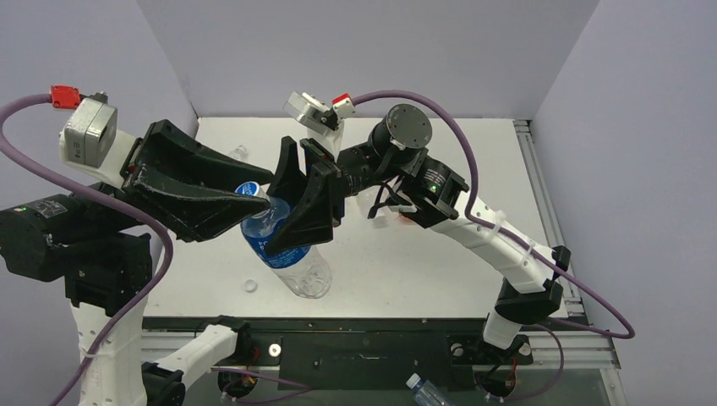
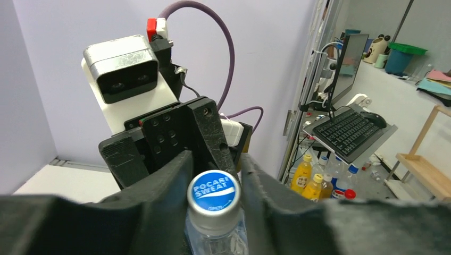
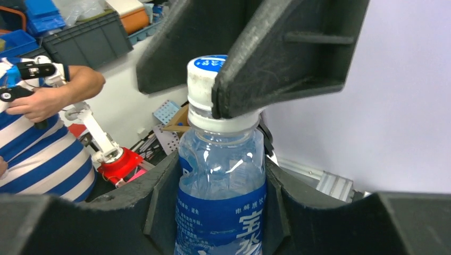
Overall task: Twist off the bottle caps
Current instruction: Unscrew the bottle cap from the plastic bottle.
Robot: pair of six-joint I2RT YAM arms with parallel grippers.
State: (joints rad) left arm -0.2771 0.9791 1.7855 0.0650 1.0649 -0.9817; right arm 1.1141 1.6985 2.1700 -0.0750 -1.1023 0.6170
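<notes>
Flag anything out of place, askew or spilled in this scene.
A spare bottle lies off the table, below its near edge. What looks like a loose cap sits on the table. The held bottle tilts, right gripper round its body, left gripper pinching its blue cap. No spill shows.

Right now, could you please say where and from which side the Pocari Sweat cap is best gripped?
Take the Pocari Sweat cap by its ridged side wall, on opposite sides, coming from the cap end, in line with the bottle. The right gripper clamps its body, leaving the cap free.
</notes>
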